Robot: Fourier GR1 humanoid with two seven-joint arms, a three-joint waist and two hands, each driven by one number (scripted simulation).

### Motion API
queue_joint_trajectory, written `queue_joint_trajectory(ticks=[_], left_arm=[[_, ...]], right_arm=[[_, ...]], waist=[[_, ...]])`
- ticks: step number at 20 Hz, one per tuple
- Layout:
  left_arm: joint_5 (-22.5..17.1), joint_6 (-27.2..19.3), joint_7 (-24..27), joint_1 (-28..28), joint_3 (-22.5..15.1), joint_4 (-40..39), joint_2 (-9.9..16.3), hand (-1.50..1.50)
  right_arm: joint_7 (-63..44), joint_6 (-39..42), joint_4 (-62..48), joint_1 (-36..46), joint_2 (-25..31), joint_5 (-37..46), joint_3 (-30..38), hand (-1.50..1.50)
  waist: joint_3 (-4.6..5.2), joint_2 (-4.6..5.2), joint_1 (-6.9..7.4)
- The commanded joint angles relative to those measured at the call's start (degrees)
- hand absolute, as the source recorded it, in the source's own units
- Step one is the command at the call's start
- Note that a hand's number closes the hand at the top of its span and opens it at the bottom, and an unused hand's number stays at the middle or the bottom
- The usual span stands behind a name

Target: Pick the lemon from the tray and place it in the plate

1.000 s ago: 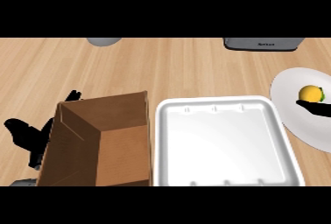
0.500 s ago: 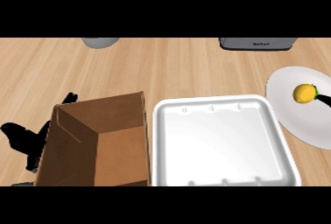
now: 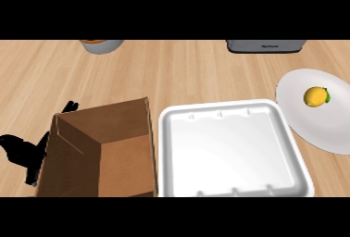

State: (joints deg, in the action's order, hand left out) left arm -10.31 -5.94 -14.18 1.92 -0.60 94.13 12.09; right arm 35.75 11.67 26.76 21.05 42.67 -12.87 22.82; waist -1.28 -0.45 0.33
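The lemon [image 3: 315,96] lies on the plate [image 3: 328,134], in its upper part, and nothing touches it. The plate is just beside the right side of the white tray [image 3: 232,152], and it is cut by the right edge of the view. So, judging from how things lie, the task looks finished.

What could go wrong from here is small, I think. The lemon is round and the plate is shallow, so a push could make it roll toward the rim or off onto the wooden counter [image 3: 178,69]. A returning right hand would be the likely cause, but the right hand does not show in the view at all.

The left hand [image 3: 24,152] shows to the left of the tray, behind the brown cardboard box [image 3: 99,152]. The box hides part of it. Its black fingers look spread and relaxed, holding nothing, as a resting hand.

About the containers: the tray holds nothing. The box, touching the tray's left side, is open and also shows nothing inside. Far above the tray, at the top edge, stand a grey bowl [image 3: 101,45] with something orange in it and a dark appliance [image 3: 265,46].
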Motion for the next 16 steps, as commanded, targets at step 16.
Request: queue_joint_trajectory(ticks=[16], left_arm=[[2.53,2.02,0.74,1.71,-4.40,-7.64,-4.23,0.00]], right_arm=[[16.02,9.19,-5.20,-13.37,5.47,5.61,-2.72,-1.50]], waist=[[1.20,0.67,-1.06]])
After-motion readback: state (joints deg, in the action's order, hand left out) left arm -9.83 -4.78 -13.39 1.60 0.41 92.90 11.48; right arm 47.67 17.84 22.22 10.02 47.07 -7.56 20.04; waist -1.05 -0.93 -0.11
